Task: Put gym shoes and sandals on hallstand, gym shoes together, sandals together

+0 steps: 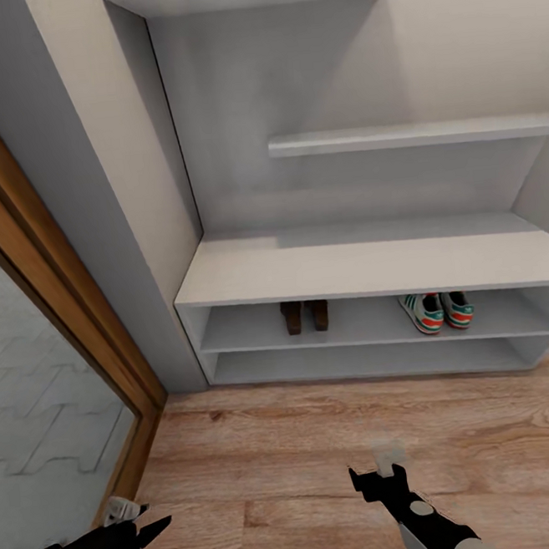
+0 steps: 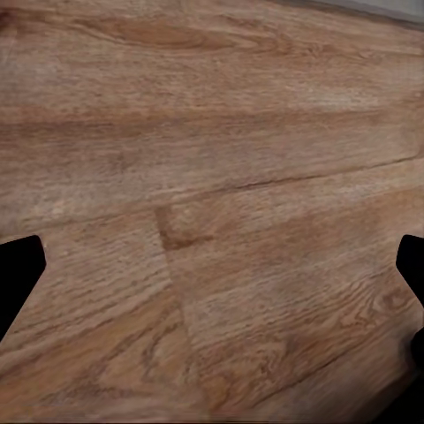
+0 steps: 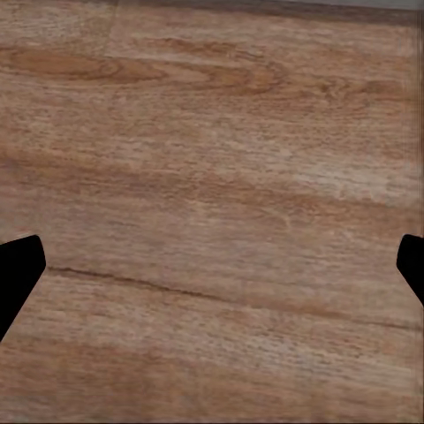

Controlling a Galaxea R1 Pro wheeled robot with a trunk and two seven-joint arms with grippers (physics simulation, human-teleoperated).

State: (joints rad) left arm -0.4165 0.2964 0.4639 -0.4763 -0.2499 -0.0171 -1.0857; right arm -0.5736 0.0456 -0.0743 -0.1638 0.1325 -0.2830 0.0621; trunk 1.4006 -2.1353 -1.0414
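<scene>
We see little left to spoil, yet a few risks remain in our judgement: if the base rolls forward or either arm swings toward the hallstand (image 1: 366, 266), a finger could catch a heel that sits near the shelf's front edge and drag a shoe back onto the corridor floor (image 1: 325, 454). The left gripper (image 1: 135, 523) and right gripper (image 1: 373, 473) both hang low over bare planks, and in each wrist view the dark fingertips sit far apart at the frame edges with nothing between them, so we read both sets of jaws as spread wide and empty. The two sandals (image 1: 304, 315), brown with dark straps, stand side by side on the upper low shelf, left of centre. The two gym shoes (image 1: 437, 310), cream with green stripes and red-orange accents, lie together further right on that same shelf, well apart from the sandals.
</scene>
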